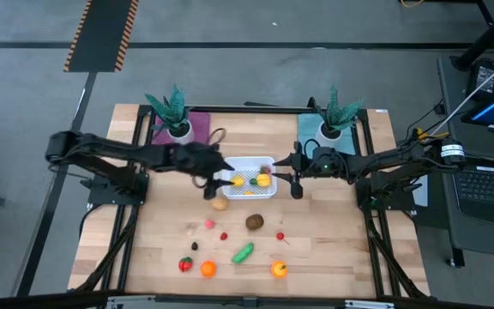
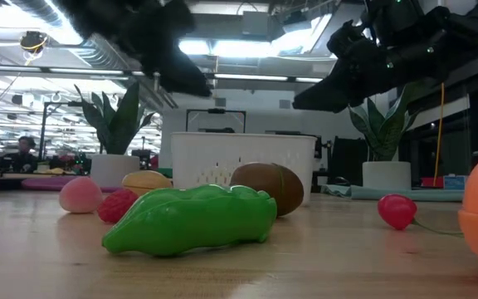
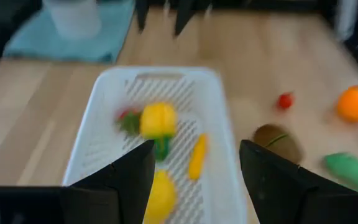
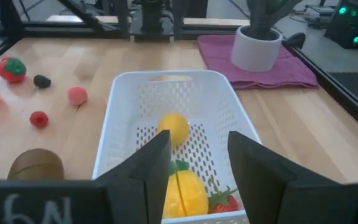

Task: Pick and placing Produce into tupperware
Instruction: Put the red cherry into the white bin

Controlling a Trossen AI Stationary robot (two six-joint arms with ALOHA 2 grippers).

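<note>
The white tupperware [image 1: 249, 163] stands at the table's middle, toward the far side, with several yellow pieces [image 4: 174, 127] and a red strawberry [image 4: 225, 202] inside. My left gripper [image 3: 194, 149] hangs open over its left end, and my right gripper [image 4: 199, 137] hangs open over its right end. Neither has anything between its fingers. More Produce lies on the near half of the table: a tan piece [image 1: 219, 204], a brown one [image 1: 254, 222], a green one [image 1: 243, 252], two orange ones [image 1: 207, 269] and small red and pink ones.
Two spiky potted plants stand at the far edge, one [image 1: 171, 112] on a purple cloth and one [image 1: 337, 112] on a teal cloth. Bare wood lies between the tupperware and the loose pieces other than the tan one. A laptop [image 1: 487, 184] sits beyond the table's right side.
</note>
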